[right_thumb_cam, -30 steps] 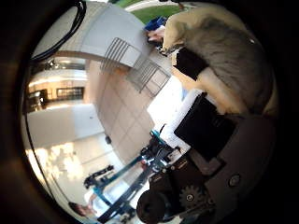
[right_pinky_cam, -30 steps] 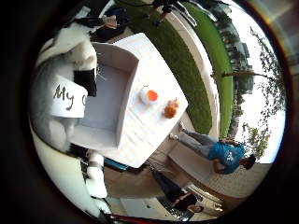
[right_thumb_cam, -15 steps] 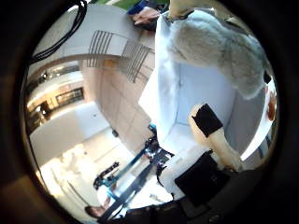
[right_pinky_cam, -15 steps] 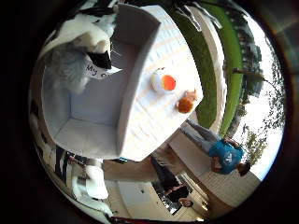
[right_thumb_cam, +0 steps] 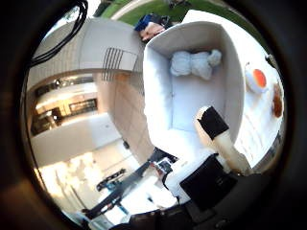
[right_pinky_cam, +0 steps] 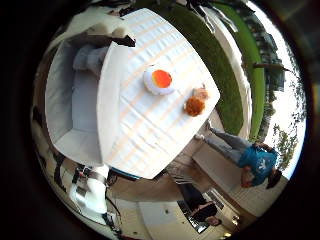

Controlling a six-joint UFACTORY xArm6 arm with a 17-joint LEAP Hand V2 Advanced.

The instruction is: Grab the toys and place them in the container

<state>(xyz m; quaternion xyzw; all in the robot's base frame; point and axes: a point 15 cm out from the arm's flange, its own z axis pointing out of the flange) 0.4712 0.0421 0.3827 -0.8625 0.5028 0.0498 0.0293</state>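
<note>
We've got the plush toy (right_thumb_cam: 195,63) lying in the white container (right_thumb_cam: 158,86), our hand (right_thumb_cam: 220,139) released, holding nothing. Fried-egg toy (right_pinky_cam: 159,80) and orange toy (right_pinky_cam: 194,105), at its 4 o'clock, sit on the table (right_pinky_cam: 145,135). Near the edge, a sloppy grab could knock them off.

Right hand (right_thumb_cam: 218,143) raised, palm facing downward. One finger (right_thumb_cam: 213,127) extended straight, black pad at the tip, nothing gripped. More fingers in view.

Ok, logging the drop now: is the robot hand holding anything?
Robot hand: open, holding nothing; the plush toy lies in the white container.
</note>
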